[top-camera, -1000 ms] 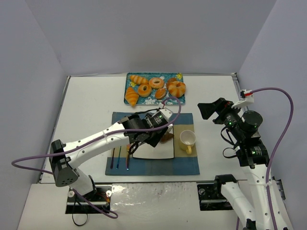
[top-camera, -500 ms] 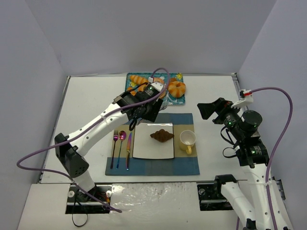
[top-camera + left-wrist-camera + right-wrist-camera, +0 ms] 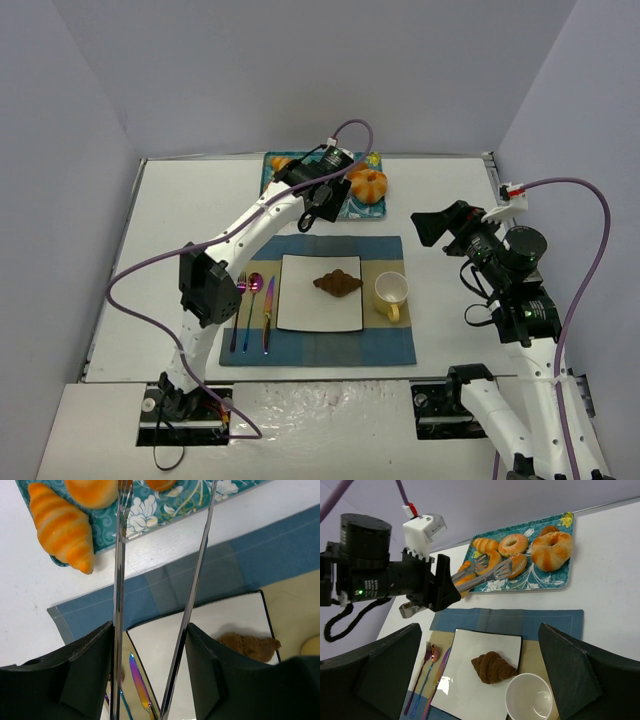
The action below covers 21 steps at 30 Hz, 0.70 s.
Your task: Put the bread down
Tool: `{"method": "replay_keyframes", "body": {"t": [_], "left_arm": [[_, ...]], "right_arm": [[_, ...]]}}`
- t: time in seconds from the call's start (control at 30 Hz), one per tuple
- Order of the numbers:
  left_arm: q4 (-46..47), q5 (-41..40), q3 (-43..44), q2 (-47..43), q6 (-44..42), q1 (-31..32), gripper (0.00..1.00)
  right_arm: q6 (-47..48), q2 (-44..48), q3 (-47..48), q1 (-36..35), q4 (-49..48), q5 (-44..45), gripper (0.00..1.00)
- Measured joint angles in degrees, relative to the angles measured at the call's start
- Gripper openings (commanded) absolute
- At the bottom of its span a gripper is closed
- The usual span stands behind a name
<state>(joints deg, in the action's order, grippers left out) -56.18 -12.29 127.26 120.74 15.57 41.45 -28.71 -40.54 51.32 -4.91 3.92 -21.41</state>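
A white table [image 3: 170,220] carries a dark blue rectangular placemat [image 3: 300,345] and, beyond it, a teal flower-patterned tray [image 3: 345,210] of orange pastries. On the mat sits a white square plate [image 3: 300,310], with a pale yellow mug [image 3: 391,290] just to its right.

The left arm's gripper [image 3: 316,195] works a pair of long metal tongs [image 3: 118,580]. A second ago it was bent low over the plate; now it is stretched out over the tray, well apart from the plate. The tong blades stand spread with nothing between them – the wrist view shows an orange bread on the tray, white table, mat and part of the plate through the gap, with an orange striped croissant [image 3: 62,527] off to one side on the tray.

The right arm's gripper [image 3: 435,228] hangs above the table's right side as it did before, fingers wide apart and empty.

The bread in question – a small dark brown croissant [image 3: 337,284] – lies alone near the middle of the plate, touched by nothing.

So the placing appears done: the bread is released and at rest. With the tongs back over the tray, a second pick looks possible.
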Motion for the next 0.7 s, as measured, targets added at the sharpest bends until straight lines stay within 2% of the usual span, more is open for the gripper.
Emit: {"method": "replay_keyframes", "body": {"t": [0.3, 0.7], "left_arm": [[-2.42, -0.37, 10.16, 8.23, -1.98, -2.86, 0.52], [-2.16, 1.73, 10.82, 11.17, -3.6, -5.24, 0.52]], "right_arm": [[0.05, -0.01, 0.02, 0.0, 0.15, 0.0, 1.0], [0.05, 0.01, 0.02, 0.0, 0.15, 0.0, 1.0]]}}
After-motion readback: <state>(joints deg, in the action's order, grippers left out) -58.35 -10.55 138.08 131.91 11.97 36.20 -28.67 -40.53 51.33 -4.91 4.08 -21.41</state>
